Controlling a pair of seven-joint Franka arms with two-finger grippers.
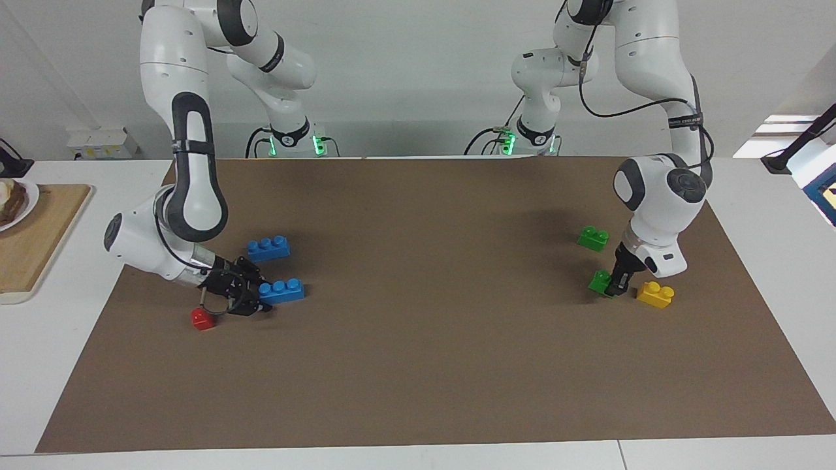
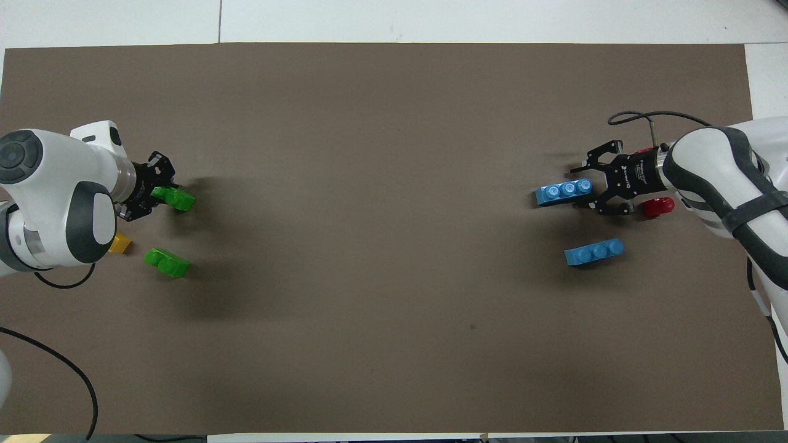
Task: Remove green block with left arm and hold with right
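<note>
I am gripping the green block point(image 1: 599, 281) in my left gripper point(image 1: 616, 285) at the right of the facing view, low on the brown mat point(image 1: 424, 365), just beside a yellow brick point(image 1: 655, 294). At the left of that view my right gripper point(image 1: 253, 301) is standing with its fingers spread, just off the end of a blue brick point(image 1: 281, 290), holding nothing.

Robotics lab bench. Two white arms point(image 1: 189, 163) mounted at a white table point(image 1: 405, 457), bases lit green, cables trailing. Brown mat point(image 1: 424, 339) spread as work surface, toy bricks point(image 1: 268, 247) scattered as test pieces. Plain white wall point(image 1: 405, 72). Wooden board point(image 1: 32, 241) at the right arm's end.
</note>
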